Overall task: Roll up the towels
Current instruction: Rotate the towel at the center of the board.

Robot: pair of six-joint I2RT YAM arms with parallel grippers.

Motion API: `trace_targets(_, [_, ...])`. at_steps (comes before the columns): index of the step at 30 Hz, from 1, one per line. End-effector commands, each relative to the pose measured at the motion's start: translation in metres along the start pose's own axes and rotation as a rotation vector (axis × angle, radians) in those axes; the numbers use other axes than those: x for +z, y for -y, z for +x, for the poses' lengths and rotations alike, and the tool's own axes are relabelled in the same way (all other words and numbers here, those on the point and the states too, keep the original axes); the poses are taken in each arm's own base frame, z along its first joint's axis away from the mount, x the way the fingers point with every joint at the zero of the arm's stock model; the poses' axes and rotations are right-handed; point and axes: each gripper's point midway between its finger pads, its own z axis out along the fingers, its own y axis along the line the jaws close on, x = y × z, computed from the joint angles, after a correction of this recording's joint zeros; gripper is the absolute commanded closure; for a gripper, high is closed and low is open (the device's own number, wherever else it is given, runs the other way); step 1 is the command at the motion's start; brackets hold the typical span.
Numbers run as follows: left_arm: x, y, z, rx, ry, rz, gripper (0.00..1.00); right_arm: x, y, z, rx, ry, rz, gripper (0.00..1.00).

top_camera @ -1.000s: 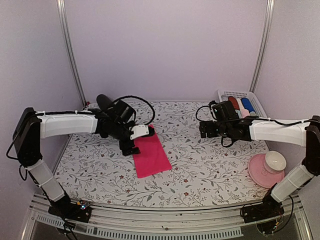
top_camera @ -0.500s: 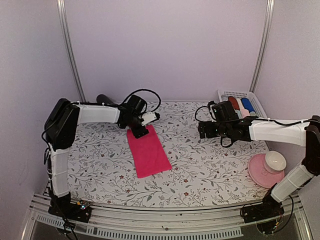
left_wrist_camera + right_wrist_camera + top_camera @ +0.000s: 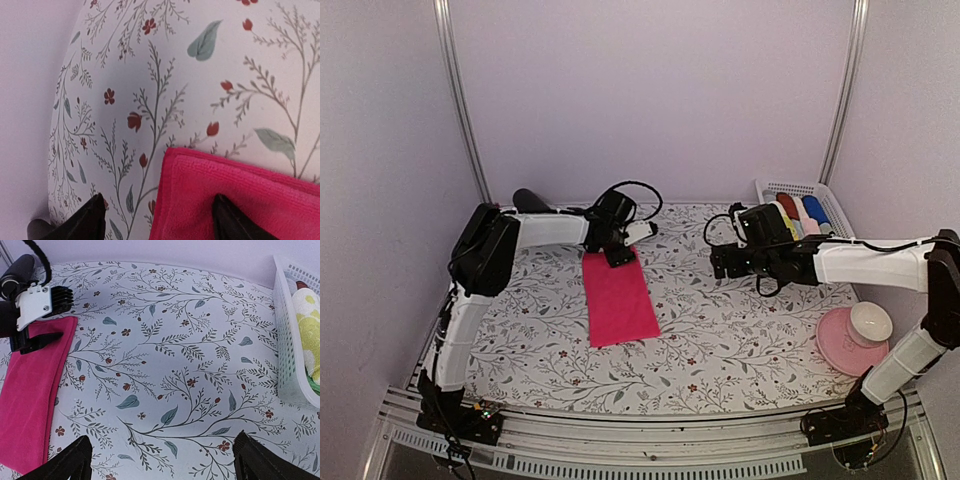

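At the back left the black cylinder point(image 3: 528, 199) lies untouched. Over the last second the left arm has folded in and carried the left claw point(image 3: 620, 255) from the towel's far-left corner to its far short edge. It now sits there spread, pinching nothing. One fingertip point(image 3: 227, 217) is over the cloth and the other point(image 3: 90, 217) over bare tabletop point(image 3: 720, 330). The hot pink towel point(image 3: 620, 300) lies flat and unrolled left of centre, dragged a little toward the back and turned straighter. That looks like lining up to start the roll from the far end. The right claw point(image 3: 722, 262) hovers spread and empty, barely moved. Behind it the basket point(image 3: 800, 187) holds rolled towels point(image 3: 800, 212), and the pink plate point(image 3: 835, 350) with its white bowl point(image 3: 871, 320) stands at the near right.
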Motion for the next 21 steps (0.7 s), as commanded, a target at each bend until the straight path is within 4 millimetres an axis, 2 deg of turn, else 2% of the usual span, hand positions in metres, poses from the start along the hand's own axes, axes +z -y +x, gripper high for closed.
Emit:
trace_targets(1, [0.031,0.029,-0.013,0.037,-0.025,0.063,0.26,0.002,-0.004,-0.006,-0.050,0.044,-0.015,0.01])
trace_targets(6, [0.029,0.005,-0.043,0.006,0.037,0.020,0.25,0.009,-0.017,-0.006,-0.112,0.047,-0.065,0.01])
trace_targets(8, [0.019,-0.019,-0.054,-0.035,0.064,-0.036,0.24,0.010,-0.029,-0.006,-0.155,0.059,-0.125,0.01])
trace_targets(11, [-0.009,-0.065,-0.063,-0.122,0.120,-0.117,0.20,0.007,-0.065,-0.001,-0.277,0.086,-0.276,0.01])
trace_targets(14, [-0.047,-0.102,-0.063,-0.182,0.188,-0.141,0.09,0.004,-0.101,0.010,-0.435,0.115,-0.351,0.01])
trace_targets(15, [-0.058,-0.105,-0.059,-0.177,0.202,-0.125,0.05,0.002,-0.114,0.015,-0.511,0.125,-0.371,0.01])
trace_targets(17, [-0.077,-0.091,-0.044,-0.125,0.233,-0.052,0.03,0.003,-0.132,0.026,-0.607,0.125,-0.405,0.01])
trace_targets(20, [-0.119,-0.057,-0.016,0.014,0.320,-0.012,0.03,0.007,-0.146,0.040,-0.704,0.119,-0.429,0.01])
trace_targets(21, [-0.138,-0.046,-0.007,0.070,0.362,-0.022,0.03,0.008,-0.148,0.042,-0.721,0.118,-0.437,0.02])
